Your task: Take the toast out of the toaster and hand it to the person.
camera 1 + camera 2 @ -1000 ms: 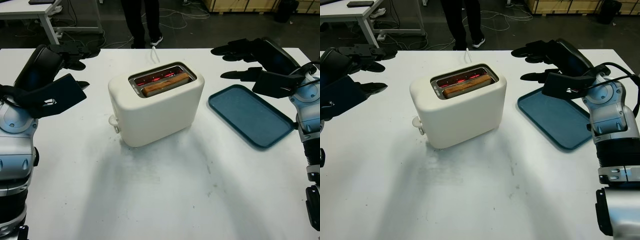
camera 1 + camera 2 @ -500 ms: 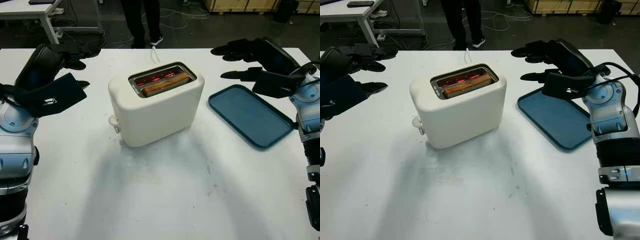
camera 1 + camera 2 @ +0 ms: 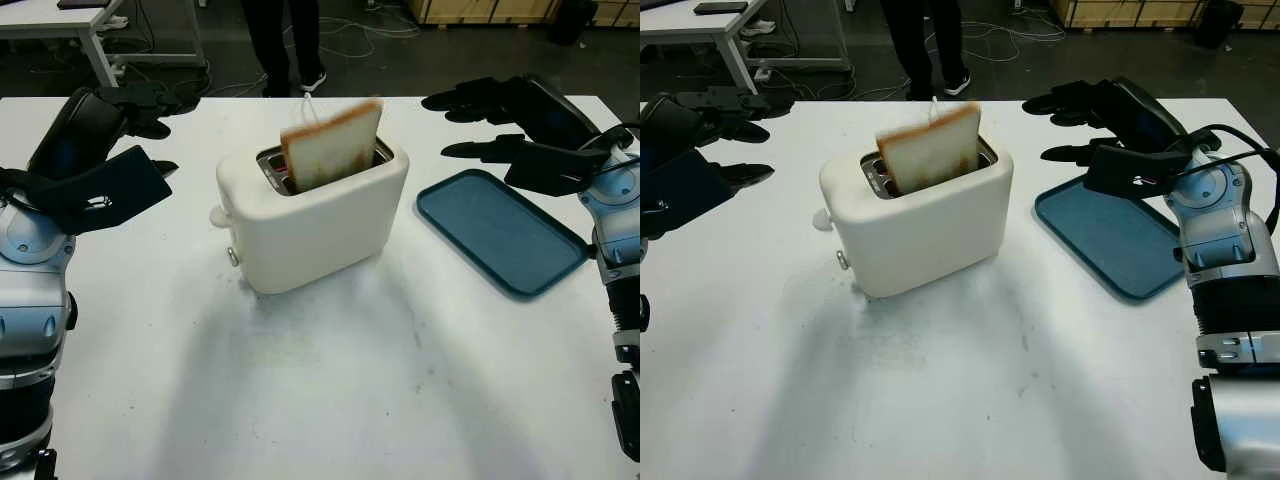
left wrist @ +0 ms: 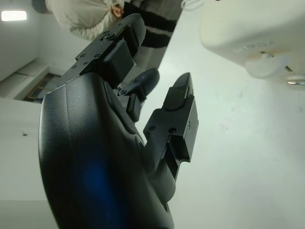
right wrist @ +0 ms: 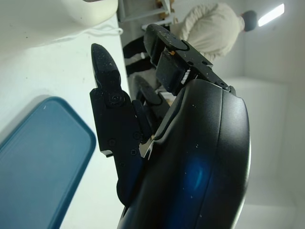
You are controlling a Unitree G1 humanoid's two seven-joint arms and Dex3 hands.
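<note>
Head camera first: you've got the toast (image 3: 332,145) sticking up out of the near slot of the cream toaster (image 3: 320,222), most of the slice above the rim and leaning a bit. The toaster sits mid-worktop (image 3: 330,400), its lever knob (image 3: 216,216) on the left end. Your left robot hand (image 3: 125,140) hangs over the far-left part of the worktop, well apart from the toaster, open and holding nothing. Your right robot hand (image 3: 510,125) is over the far-right side, above the far end of the blue tray (image 3: 500,232), also open with nothing in it. The tray lies flat to the right of the toaster, not touching it. A person's legs (image 3: 285,40) stand on the floor past the far edge.

Left wrist camera: the black shell and fingers (image 4: 181,119) of your left robot hand are open over the white worktop, with the toaster's lever end (image 4: 264,64) close by but not touched. A person in a light top (image 4: 83,16) shows beyond.

Right wrist camera: your right robot hand's fingers (image 5: 112,109) are open over the tray (image 5: 43,162), and the person (image 5: 209,33) is in the background.
</note>
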